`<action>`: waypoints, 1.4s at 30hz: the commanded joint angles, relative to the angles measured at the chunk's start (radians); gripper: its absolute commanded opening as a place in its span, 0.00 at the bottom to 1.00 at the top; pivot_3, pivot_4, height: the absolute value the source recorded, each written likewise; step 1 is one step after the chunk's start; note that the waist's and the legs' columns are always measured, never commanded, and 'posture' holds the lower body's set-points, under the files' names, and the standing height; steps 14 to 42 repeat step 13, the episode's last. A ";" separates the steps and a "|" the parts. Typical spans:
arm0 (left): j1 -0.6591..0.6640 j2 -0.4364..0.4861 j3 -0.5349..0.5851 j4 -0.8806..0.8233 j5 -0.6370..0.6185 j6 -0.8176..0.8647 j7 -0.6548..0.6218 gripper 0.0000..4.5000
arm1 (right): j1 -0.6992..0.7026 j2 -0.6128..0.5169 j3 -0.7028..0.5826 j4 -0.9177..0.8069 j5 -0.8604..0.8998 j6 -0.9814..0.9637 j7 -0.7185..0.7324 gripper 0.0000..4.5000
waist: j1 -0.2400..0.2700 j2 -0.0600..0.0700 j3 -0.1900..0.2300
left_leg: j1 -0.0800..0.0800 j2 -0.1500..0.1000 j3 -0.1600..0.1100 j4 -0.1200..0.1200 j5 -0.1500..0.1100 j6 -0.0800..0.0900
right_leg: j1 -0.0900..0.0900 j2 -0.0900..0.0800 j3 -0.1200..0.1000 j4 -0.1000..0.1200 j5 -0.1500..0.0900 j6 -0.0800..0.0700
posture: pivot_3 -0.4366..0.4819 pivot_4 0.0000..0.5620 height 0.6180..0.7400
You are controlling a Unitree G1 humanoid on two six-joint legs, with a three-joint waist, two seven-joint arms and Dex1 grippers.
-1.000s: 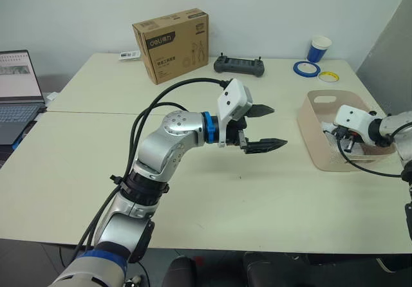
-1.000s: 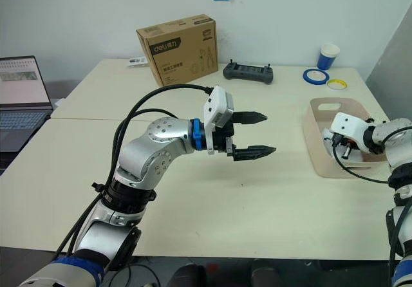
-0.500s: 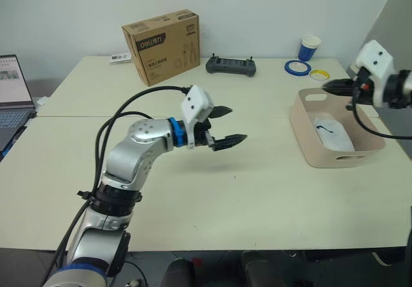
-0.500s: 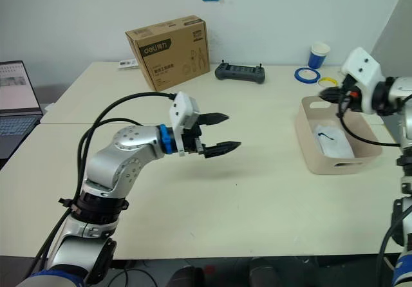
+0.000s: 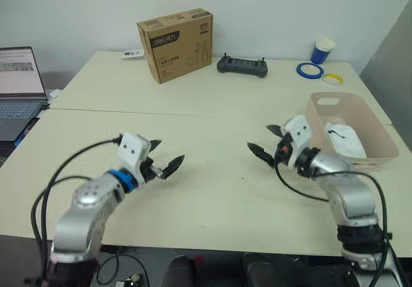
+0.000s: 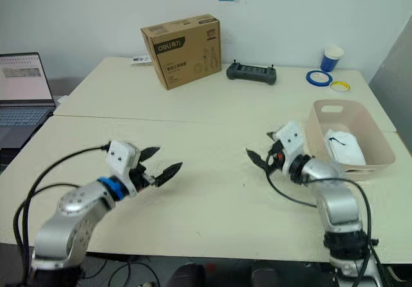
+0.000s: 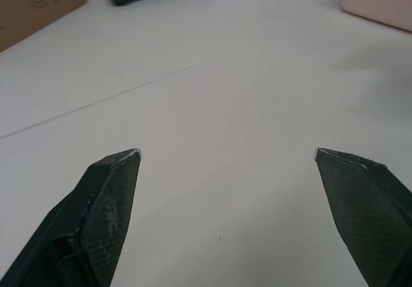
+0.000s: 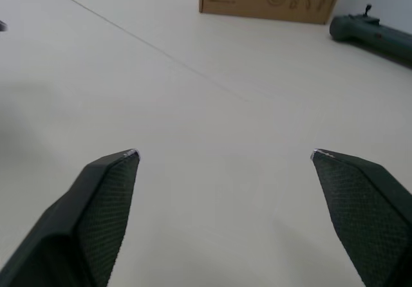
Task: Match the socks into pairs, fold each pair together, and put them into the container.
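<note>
The pale pink-beige container stands at the right of the table. White socks lie folded inside it. Just left of the container, my right gripper hovers low over bare tabletop, open, nothing between its fingers. My left gripper is low over the front left of the table, also open and empty, far from the container. In the left wrist view its fingers stand wide apart over bare table, with a corner of the container beyond.
A brown cardboard box and a black controller sit at the back of the table. A blue cup and tape rolls are at the back right. A laptop stands on the far left.
My right gripper left the container, rose, then came down over the table to its left and opened. My left arm dropped and drew back to the front left. The camera shifted.
</note>
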State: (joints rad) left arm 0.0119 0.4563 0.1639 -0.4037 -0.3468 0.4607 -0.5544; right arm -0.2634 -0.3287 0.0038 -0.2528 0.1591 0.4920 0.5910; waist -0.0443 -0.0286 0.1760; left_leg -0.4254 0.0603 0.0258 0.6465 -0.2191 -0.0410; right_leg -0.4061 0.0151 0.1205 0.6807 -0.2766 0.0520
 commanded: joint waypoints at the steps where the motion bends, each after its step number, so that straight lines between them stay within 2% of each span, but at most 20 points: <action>1: 0.077 -0.048 0.017 -0.063 0.035 -0.091 0.066 1.00 | 0.096 0.002 0.032 -0.014 -0.054 -0.133 -0.049 0.99 | 0.000 0.000 0.000 | 0.000 0.000 0.000 0.000 0.000 0.000 | 0.000 0.000 0.000 0.000 0.000 0.000 | 0.48 0.27 1.00; 5: 0.151 -0.064 -0.044 -0.020 0.112 -0.103 0.105 1.00 | 0.178 0.040 0.038 -0.006 -0.047 -0.183 -0.086 0.99 | -0.010 -0.001 -0.001 | 0.006 0.001 0.002 -0.001 0.000 0.000 | 0.002 0.001 0.002 0.000 -0.001 0.001 | 0.48 0.27 1.00; 8: 0.154 -0.073 -0.043 -0.002 0.119 -0.140 0.110 1.00 | 0.206 0.057 0.058 -0.014 -0.073 -0.216 -0.115 0.99 | -0.016 -0.002 -0.002 | 0.008 0.001 0.003 -0.001 0.000 0.000 | 0.002 0.001 0.002 0.001 -0.004 -0.004 | 0.48 0.27 1.00; 42: 0.130 -0.058 -0.042 0.023 0.102 -0.130 0.092 1.00 | 0.205 0.059 0.076 -0.018 -0.090 -0.244 -0.141 0.99 | -0.017 -0.004 -0.003 | 0.008 0.002 0.003 -0.002 0.000 0.000 | 0.002 0.002 0.002 0.001 -0.003 -0.003 | 0.48 0.27 1.00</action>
